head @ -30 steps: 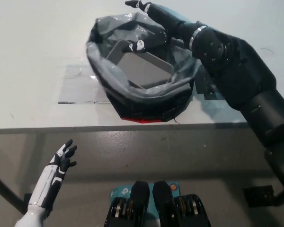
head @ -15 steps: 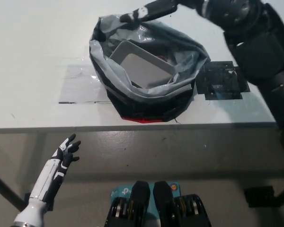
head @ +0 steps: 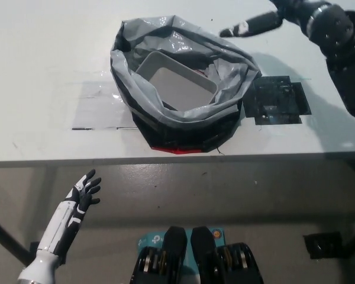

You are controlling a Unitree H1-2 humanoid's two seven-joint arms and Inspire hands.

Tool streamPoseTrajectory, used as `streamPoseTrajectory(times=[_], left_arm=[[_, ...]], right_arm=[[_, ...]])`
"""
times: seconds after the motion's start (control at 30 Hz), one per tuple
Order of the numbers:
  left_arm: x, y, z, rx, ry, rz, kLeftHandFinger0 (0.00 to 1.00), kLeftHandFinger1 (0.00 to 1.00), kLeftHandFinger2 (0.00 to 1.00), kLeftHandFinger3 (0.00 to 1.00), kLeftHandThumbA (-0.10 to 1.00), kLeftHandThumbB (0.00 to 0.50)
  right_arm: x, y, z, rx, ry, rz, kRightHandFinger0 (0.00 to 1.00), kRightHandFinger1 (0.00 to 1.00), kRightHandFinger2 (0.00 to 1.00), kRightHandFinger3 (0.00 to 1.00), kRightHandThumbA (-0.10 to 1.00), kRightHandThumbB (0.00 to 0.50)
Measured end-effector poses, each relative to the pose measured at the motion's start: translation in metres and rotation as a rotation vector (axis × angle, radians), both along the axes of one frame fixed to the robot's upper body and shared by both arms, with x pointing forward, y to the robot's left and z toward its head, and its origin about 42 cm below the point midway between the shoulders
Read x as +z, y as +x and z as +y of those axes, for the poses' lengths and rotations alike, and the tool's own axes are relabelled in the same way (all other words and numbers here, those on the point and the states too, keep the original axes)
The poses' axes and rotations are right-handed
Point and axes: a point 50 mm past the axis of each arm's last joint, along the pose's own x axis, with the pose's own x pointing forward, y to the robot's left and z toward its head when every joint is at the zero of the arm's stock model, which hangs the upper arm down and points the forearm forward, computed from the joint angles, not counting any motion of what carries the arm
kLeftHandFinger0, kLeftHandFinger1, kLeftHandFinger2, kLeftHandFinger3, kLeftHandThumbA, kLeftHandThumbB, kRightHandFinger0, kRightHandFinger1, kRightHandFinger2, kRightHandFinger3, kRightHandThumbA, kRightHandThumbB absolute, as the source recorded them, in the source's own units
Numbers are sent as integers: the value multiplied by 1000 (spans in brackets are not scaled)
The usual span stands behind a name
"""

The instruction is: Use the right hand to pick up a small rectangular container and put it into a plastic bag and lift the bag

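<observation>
One container (head: 176, 84), pale and rectangular, already lies inside the one bag (head: 180, 89), which sits open-mouthed near the middle of the table (head: 41, 65), its grey rim rolled back all round. The right hand (head: 251, 25) hangs over the table at about two o'clock from the bag, clear of the rim, fingers stretched out and holding nothing. By my judgement the placing is done and the lift is what remains. To do that well, the hand should come to the rim at its near side, around two o'clock, gather a good fold of plastic instead of a single thin edge, and close fully before rising; a straight upward pull would keep the container from sliding toward the low side and tipping out. The film looks slippery and slack, so a shallow pinch could let go. The left hand (head: 83, 195) rests below the table edge at seven o'clock, fingers spread and empty. One dark square patch (head: 277, 100) lies on the table at the bag's three o'clock, just beside it.
</observation>
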Motion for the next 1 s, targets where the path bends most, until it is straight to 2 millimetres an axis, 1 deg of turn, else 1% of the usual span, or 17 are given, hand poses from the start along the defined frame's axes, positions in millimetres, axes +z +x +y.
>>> streamPoseTrajectory(times=[0.03, 0.07, 0.1, 0.13, 0.2, 0.27, 0.33, 0.43, 0.47, 0.5, 0.53, 0.57, 0.63, 0.8, 0.87, 0.9, 1.0], left_arm=[[0, 0, 0, 0, 0, 0, 878, 933, 953, 1000, 1000, 90], [0, 0, 0, 0, 1, 0, 878, 933, 953, 1000, 1000, 90], [0, 0, 0, 0, 1, 0, 878, 932, 953, 1000, 1000, 87], [0, 0, 0, 0, 2, 0, 877, 932, 953, 1000, 1000, 80], [0, 0, 0, 1, 5, 0, 878, 932, 952, 1000, 1000, 81], [0, 0, 0, 1, 7, 0, 881, 935, 953, 1000, 1000, 71], [0, 0, 0, 1, 8, 0, 883, 937, 954, 1000, 1000, 64], [-1, -1, -1, 2, 9, 2, 886, 939, 956, 1000, 1000, 58], [-1, -1, -1, 2, 9, 2, 887, 939, 956, 1000, 1000, 58], [-1, -1, -1, 2, 9, 2, 887, 938, 957, 1000, 1000, 59], [-1, -1, -1, 1, 9, 2, 887, 938, 957, 1000, 1000, 59], [-1, -1, -1, 1, 9, 2, 888, 940, 959, 1000, 1000, 68], [-1, -1, -1, 1, 9, 1, 881, 936, 955, 1000, 999, 64], [-1, -1, -1, 0, 9, 1, 891, 942, 961, 1000, 999, 57], [-2, -2, -1, 0, 10, 2, 892, 942, 963, 1000, 1000, 55], [-2, -2, -1, 0, 11, 3, 892, 943, 963, 1000, 1000, 55], [-2, -3, -1, -1, 13, 4, 893, 940, 961, 1000, 1000, 54]], right_arm=[[-11, 3, -7, -30, -5, 24, 1000, 1000, 1000, 1000, 953, 370], [-17, 4, -10, -45, -6, 38, 1000, 1000, 1000, 1000, 948, 369], [-20, 4, -12, -52, -6, 44, 1000, 1000, 1000, 1000, 949, 389], [-27, 6, -16, -72, -3, 64, 1000, 1000, 1000, 1000, 950, 405], [-36, 8, -21, -92, 5, 86, 1000, 1000, 1000, 1000, 940, 447], [-43, 9, -25, -106, 24, 110, 1000, 1000, 1000, 1000, 925, 468], [-51, 9, -27, -117, 46, 133, 1000, 1000, 1000, 1000, 916, 462], [-62, 9, -26, -127, 73, 167, 1000, 1000, 1000, 1000, 935, 466], [-69, 9, -24, -131, 79, 186, 1000, 1000, 1000, 1000, 936, 466], [-72, 9, -22, -131, 81, 194, 1000, 1000, 1000, 1000, 943, 452], [-76, 9, -18, -131, 83, 206, 1000, 1000, 1000, 1000, 944, 450], [-78, 9, -17, -131, 84, 210, 1000, 1000, 1000, 1000, 963, 441], [-83, 9, -12, -127, 87, 222, 1000, 1000, 1000, 1000, 961, 439], [-92, 8, -2, -122, 99, 250, 1000, 1000, 1000, 1000, 900, 404], [-95, 8, -1, -124, 114, 261, 1000, 1000, 1000, 1000, 909, 406], [-97, 8, -1, -129, 128, 273, 1000, 1000, 1000, 1000, 927, 422], [-101, 8, -1, -134, 142, 288, 1000, 1000, 1000, 1000, 940, 433]])
